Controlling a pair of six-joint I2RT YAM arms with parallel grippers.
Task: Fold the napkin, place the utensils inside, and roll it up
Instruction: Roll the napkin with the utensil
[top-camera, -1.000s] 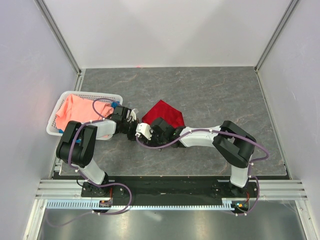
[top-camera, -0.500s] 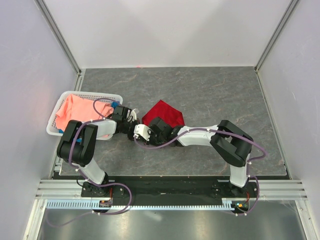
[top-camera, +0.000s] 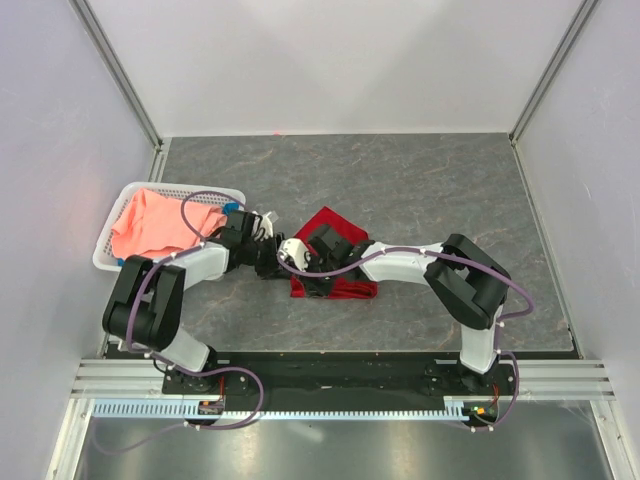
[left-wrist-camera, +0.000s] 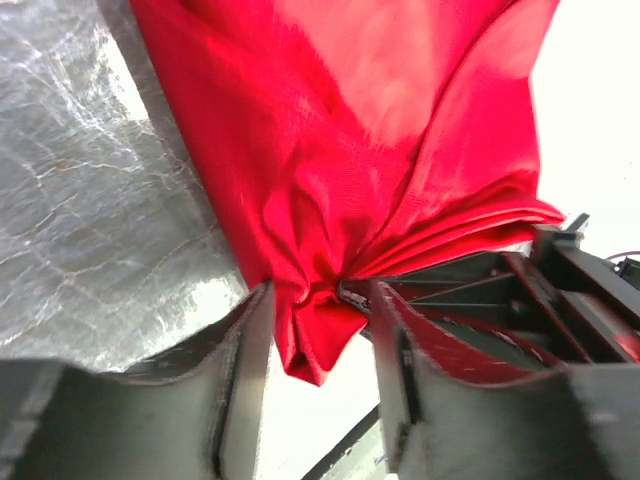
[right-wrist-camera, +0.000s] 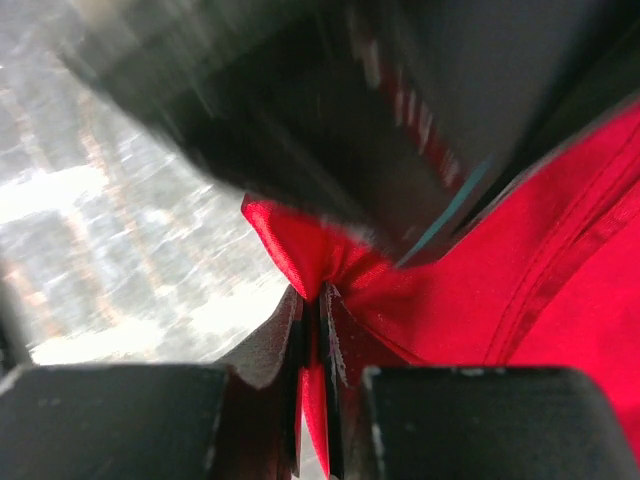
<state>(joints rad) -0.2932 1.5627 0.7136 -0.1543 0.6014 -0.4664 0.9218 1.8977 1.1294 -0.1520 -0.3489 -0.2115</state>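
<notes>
- Since a second ago, top view: the napkin (top-camera: 338, 288) has come nearer the arm bases, and I see its near edge on the table (top-camera: 450, 190).
- Left wrist: left gripper (left-wrist-camera: 320, 300) parted, with a bunched napkin corner loose between its fingers.
- Right wrist: right gripper (right-wrist-camera: 315, 300) pinched tight on a napkin fold.

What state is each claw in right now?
Left claw: open, with the deep red soft fabric napkin in its gap.
Right claw: closed, pinching that napkin.

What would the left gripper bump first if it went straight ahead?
The deep red soft cloth napkin, bunched inside the open left gripper; the right gripper likely pinches it just beyond.
</notes>
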